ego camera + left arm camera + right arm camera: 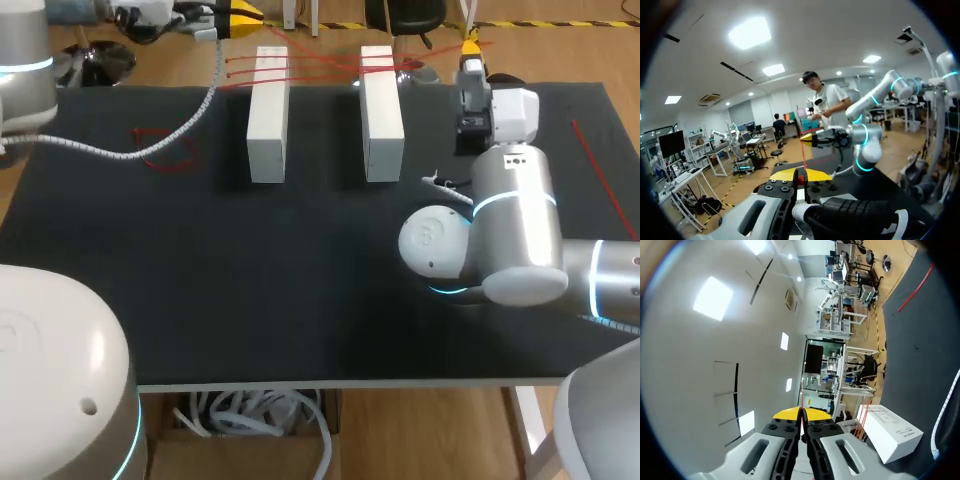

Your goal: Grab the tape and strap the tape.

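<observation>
Thin red tape (310,66) runs in several strands across the tops of two upright white blocks, the left block (267,115) and the right block (381,112), at the table's far side. My left gripper (240,14) hangs beyond the far edge behind the left block. In the left wrist view my left gripper (801,175) is shut, and a strand of tape (803,155) leads from its tips toward my other gripper (807,137). My right gripper (470,46) is beside the right block. In its own view my right gripper (801,413) is shut, with a strand of red tape (801,395) running out from its tips.
A loose loop of red tape (165,150) lies on the black table (300,300) at the left, under a white coiled cable (130,152). Another red strand (600,170) lies near the right edge. My right arm's elbow (500,240) hangs over the right middle.
</observation>
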{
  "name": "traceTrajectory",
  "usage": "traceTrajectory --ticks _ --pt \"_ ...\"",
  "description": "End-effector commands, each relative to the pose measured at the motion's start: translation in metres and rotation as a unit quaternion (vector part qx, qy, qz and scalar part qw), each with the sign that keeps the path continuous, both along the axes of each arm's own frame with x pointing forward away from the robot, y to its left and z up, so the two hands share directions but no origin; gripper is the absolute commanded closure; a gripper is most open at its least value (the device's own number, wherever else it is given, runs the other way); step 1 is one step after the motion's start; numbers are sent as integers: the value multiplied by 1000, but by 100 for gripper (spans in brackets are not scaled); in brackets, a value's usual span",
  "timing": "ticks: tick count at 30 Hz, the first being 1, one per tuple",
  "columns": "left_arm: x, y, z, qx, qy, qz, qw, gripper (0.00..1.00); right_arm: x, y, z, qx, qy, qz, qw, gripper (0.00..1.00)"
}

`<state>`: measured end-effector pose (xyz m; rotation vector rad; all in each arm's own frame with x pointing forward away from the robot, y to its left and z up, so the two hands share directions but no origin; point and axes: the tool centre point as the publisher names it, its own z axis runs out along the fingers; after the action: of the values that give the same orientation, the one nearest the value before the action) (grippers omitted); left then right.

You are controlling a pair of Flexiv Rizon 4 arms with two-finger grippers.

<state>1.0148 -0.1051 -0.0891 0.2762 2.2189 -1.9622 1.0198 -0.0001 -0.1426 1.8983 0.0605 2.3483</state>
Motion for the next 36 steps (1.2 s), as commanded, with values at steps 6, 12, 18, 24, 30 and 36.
traceTrajectory --ticks 6,12,18,24,30,36 --pt "0 -5 8 112 -5 6 994 100 -4 0 0 -5 3 5 1000 100" --pt "-1 -7 11 176 -21 17 984 100 -6 0 -2 -9 3 8 1000 100" --pt "-2 -8 12 235 -30 15 971 100 -7 -1 -3 -16 2 11 1000 100" --pt "-2 -9 7 283 -23 4 959 100 -7 -1 -6 -22 3 12 1000 100" --pt "1 -9 5 291 -42 10 956 100 -7 0 -8 -26 5 12 1000 100" --pt "1 -9 5 291 -42 10 956 100 -7 3 -9 -31 1 17 999 100"
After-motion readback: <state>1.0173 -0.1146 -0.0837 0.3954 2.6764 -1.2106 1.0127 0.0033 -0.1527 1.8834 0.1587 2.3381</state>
